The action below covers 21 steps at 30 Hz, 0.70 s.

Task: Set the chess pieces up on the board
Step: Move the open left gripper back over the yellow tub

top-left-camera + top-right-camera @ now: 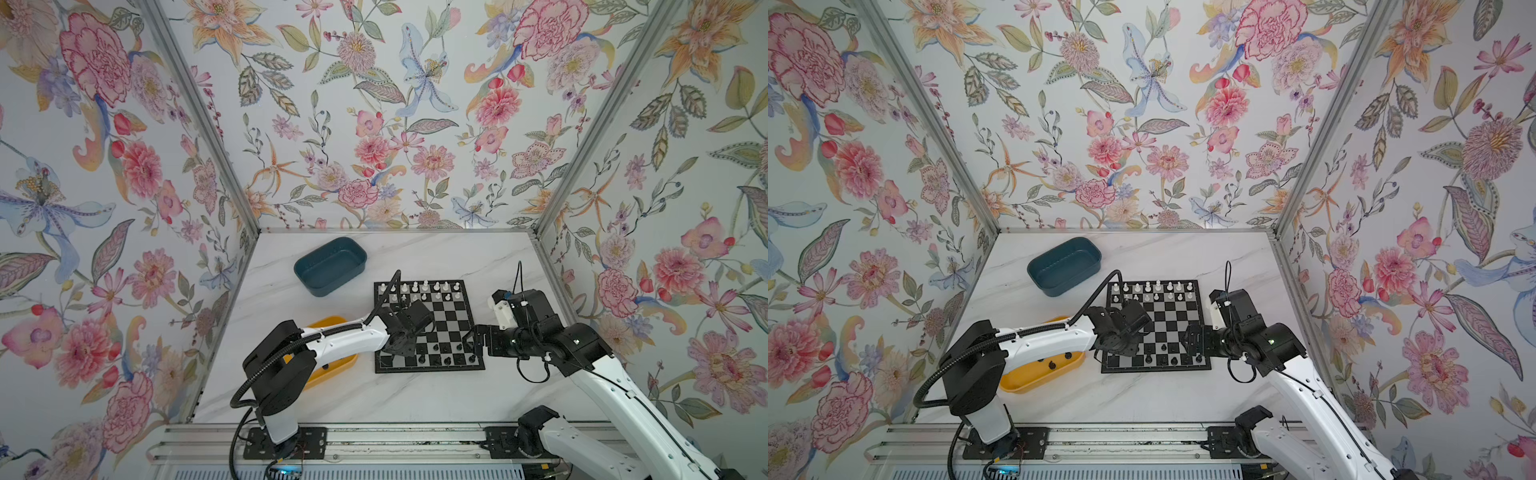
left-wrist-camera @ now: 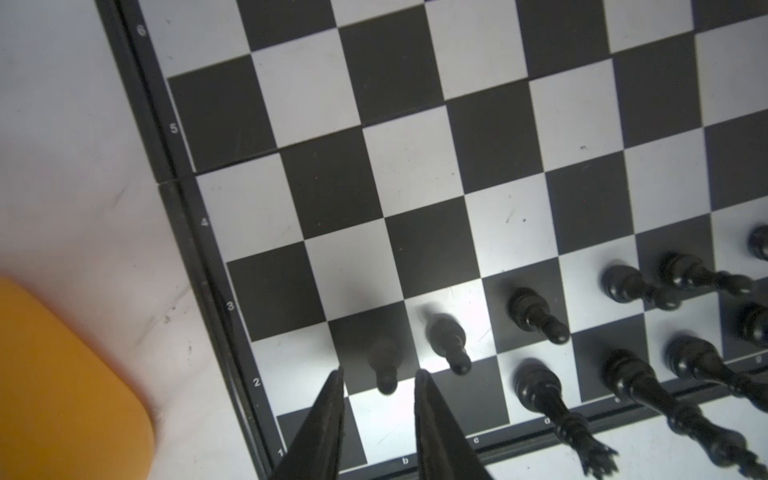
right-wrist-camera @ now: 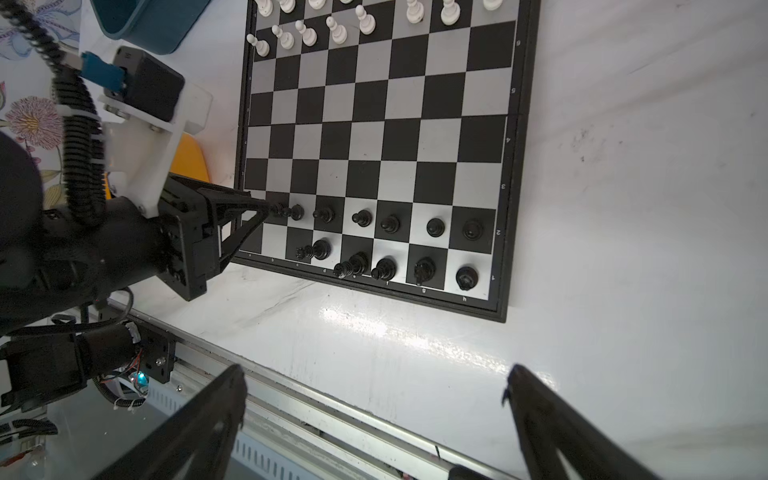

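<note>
The board (image 1: 440, 320) lies mid-table, seen in both top views. White chess pieces (image 1: 424, 289) fill its two far rows, and black chess pieces (image 1: 446, 357) stand in its two near rows. My left gripper (image 2: 379, 372) hovers over the board's near left corner. A black pawn (image 2: 384, 361) stands upright on a dark square just past its tips, and a gap shows on each side, so the gripper is open. From the right wrist view, the left gripper (image 3: 270, 206) ends at that pawn row. My right gripper (image 3: 376, 370) stands wide open and empty by the board's right edge (image 1: 471, 338).
A yellow tray (image 1: 1042, 370) holding a few black pieces (image 1: 1052, 365) sits left of the board, partly under my left arm. An empty teal tray (image 1: 330, 266) stands at the back left. A metal rail (image 3: 291, 395) runs along the table's front edge.
</note>
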{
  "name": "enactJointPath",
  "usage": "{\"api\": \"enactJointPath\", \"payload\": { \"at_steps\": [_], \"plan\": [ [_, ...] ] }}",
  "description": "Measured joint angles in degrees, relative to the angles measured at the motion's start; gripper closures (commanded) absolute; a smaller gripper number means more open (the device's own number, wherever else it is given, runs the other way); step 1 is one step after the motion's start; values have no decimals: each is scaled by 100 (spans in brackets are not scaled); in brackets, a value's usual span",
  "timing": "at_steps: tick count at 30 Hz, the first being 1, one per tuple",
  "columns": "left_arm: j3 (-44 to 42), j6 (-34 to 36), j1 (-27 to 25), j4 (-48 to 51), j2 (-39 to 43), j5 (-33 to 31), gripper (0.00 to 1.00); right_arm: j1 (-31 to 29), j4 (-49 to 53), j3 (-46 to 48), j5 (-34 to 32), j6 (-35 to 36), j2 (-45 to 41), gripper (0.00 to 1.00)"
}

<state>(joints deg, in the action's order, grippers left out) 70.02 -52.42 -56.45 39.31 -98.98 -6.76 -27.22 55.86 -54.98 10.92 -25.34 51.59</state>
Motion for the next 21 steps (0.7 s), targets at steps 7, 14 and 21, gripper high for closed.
{"api": "enactJointPath", "payload": {
  "at_steps": [7,14,21],
  "plan": [
    [63,2,387,437,960,-496,63,-2,-66,-306,50,70,409,1],
    [-1263,-424,1281,855,2754,-841,61,-107,-490,-673,203,160,981,1],
    [-2129,-785,2173,1126,3554,-848,62,-236,-914,-925,437,306,1762,1]
  ]
}}
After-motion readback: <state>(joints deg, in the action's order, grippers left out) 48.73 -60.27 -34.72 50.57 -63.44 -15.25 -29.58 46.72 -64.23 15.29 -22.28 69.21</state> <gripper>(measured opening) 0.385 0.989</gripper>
